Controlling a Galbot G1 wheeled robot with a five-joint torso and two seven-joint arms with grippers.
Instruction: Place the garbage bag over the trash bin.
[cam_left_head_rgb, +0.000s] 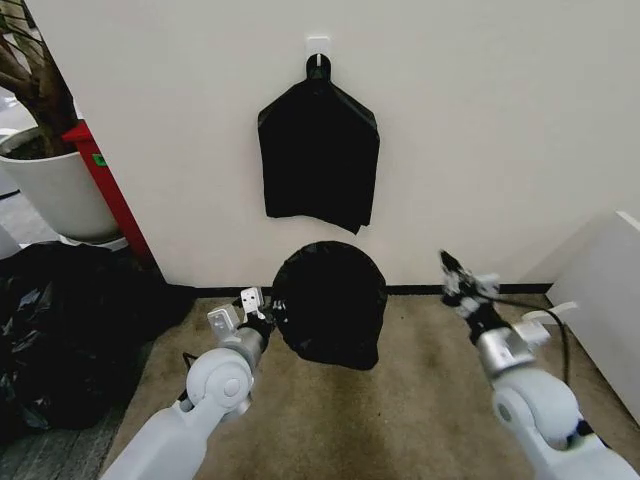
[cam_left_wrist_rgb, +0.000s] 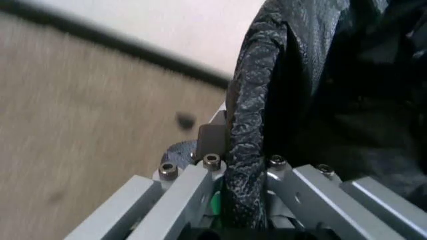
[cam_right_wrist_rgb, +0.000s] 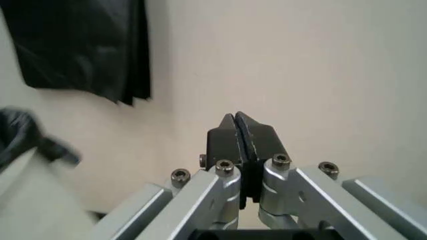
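The garbage bag (cam_left_head_rgb: 330, 305), black and crinkled, is spread open over the trash bin's mouth at the foot of the wall. It covers the trash bin, whose white side shows beneath it in the right wrist view. My left gripper (cam_left_head_rgb: 266, 312) is at the bag's left edge and is shut on it. In the left wrist view a rolled fold of the garbage bag (cam_left_wrist_rgb: 250, 125) runs between the fingers (cam_left_wrist_rgb: 212, 137). My right gripper (cam_left_head_rgb: 453, 272) is raised to the right of the bag, apart from it. Its jaws are shut with nothing between them (cam_right_wrist_rgb: 239, 131).
A flat black bundle (cam_left_head_rgb: 318, 150) hangs from a white hook on the wall above the bag. A heap of bulging black bags (cam_left_head_rgb: 60, 330) lies at the left, with a white plant pot (cam_left_head_rgb: 55, 185) and a red post (cam_left_head_rgb: 108, 190) behind it. A white panel (cam_left_head_rgb: 600, 300) stands at the right.
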